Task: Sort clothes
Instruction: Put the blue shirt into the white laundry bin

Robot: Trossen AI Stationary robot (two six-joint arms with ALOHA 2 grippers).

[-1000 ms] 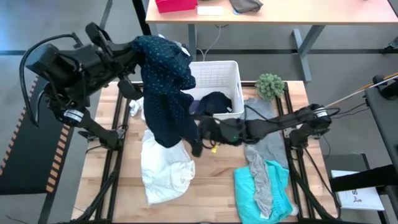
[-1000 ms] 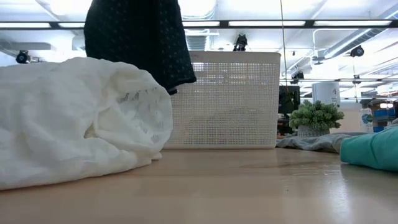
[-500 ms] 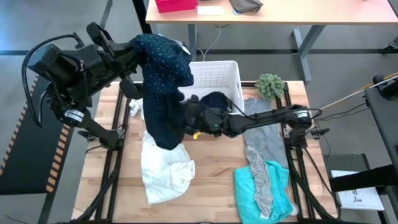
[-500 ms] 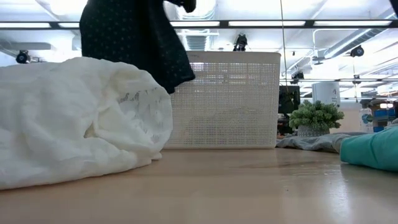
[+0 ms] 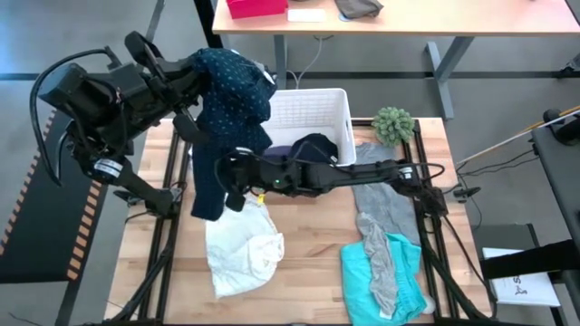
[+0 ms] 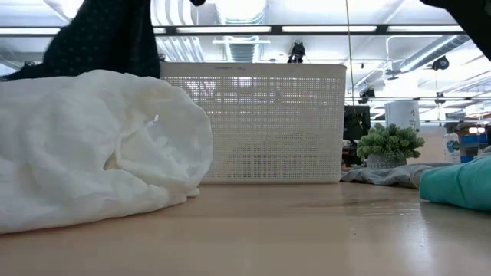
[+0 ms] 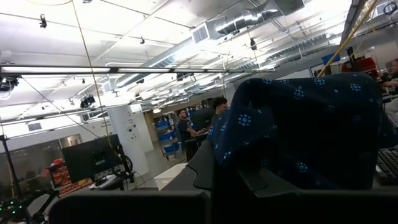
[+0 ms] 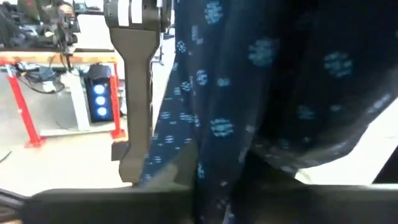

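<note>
The navy dotted shirt point(image 5: 231, 100) hangs from my left gripper point(image 5: 195, 72), which is shut on it high above the table's far left. My right arm reaches across from the right, and my right gripper point(image 5: 234, 177) is shut on the shirt's lower part. In the right wrist view the dotted cloth point(image 8: 249, 93) fills the middle and right of the picture. A white shirt point(image 5: 240, 244) lies bunched on the table under the hanging shirt. A grey tee point(image 5: 385, 199) and a turquoise piece point(image 5: 381, 276) lie at the right. A dark piece point(image 5: 313, 149) lies in the white basket point(image 5: 313, 104). My left gripper holds the shirt's upper part point(image 7: 298, 124), with the cloth bunched over its fingers; the contact itself is hidden by the cloth. The shirt hangs below it, its lower end point(image 6: 115, 46) clear of the table. My right gripper has the shirt's lower part point(image 5: 222, 186), coming level from the table's right side. Several folds lie across its fingers point(image 8: 217, 143), which hide the contact. This part is pulled toward the table's left, off the vertical.
A small potted green plant point(image 5: 392, 124) sits beside the basket's right wall at the far right. A small white cloth point(image 5: 198, 156) lies at the far left. Bare wood shows at the near middle, between the white shirt and the turquoise piece.
My right gripper has gone toward the table's left edge, from in front of the basket into the hanging shirt. The shirt's lower part has swung left with it, while its top has stayed at my left gripper.
</note>
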